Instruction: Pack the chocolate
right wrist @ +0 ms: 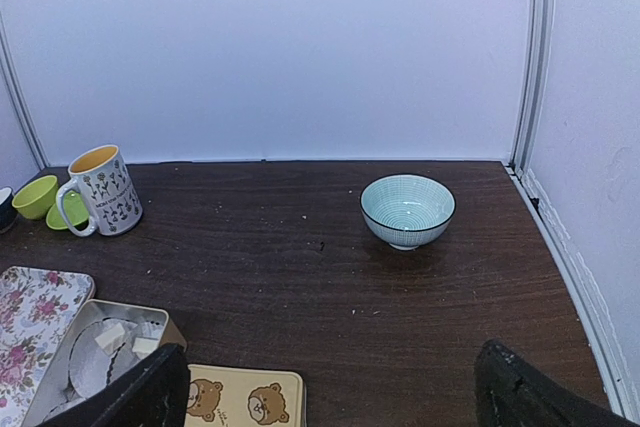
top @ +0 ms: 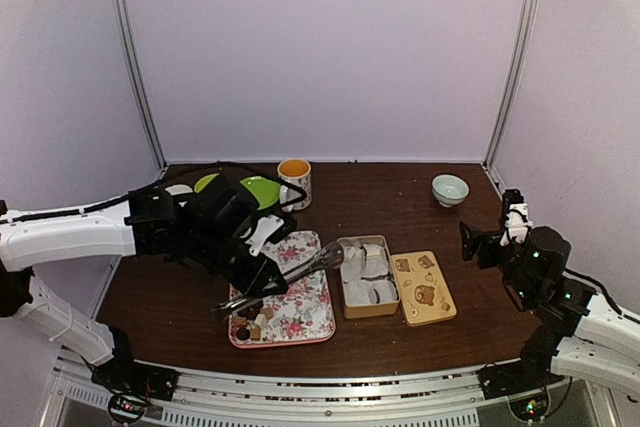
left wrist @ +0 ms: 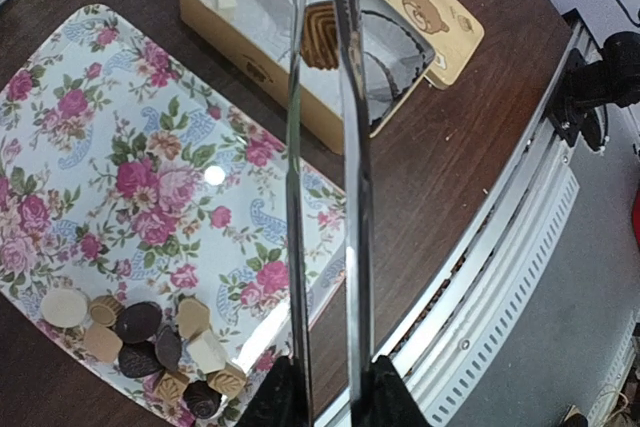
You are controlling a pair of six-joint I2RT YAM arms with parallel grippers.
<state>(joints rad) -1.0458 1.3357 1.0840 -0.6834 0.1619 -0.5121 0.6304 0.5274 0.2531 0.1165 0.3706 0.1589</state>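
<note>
Several dark and pale pieces of chocolate (left wrist: pixel 150 342) lie heaped at the near corner of the floral tray (left wrist: pixel 150 167), also visible from above as chocolate (top: pixel 250 325). My left gripper (left wrist: pixel 330 392) is shut on long metal tongs (left wrist: pixel 352 197). The tong tips pinch a ridged brown piece (left wrist: pixel 320 35) over the open tin (left wrist: pixel 215 7), which holds paper cups and a few cream pieces. From above, the left gripper (top: pixel 262 282) hovers over the tray (top: pixel 300 312), and the tongs (top: pixel 310 265) reach toward the tin (top: pixel 366 277). My right gripper (right wrist: pixel 330 397) stands open and holds nothing.
The tin's bear-printed lid (top: pixel 424 287) lies right of the tin. A pale blue bowl (right wrist: pixel 407 209) stands at the back right. A mug (top: pixel 294 181) and green bowls (top: pixel 255 190) stand at the back left. The table's metal front rail (left wrist: pixel 500 277) runs close by.
</note>
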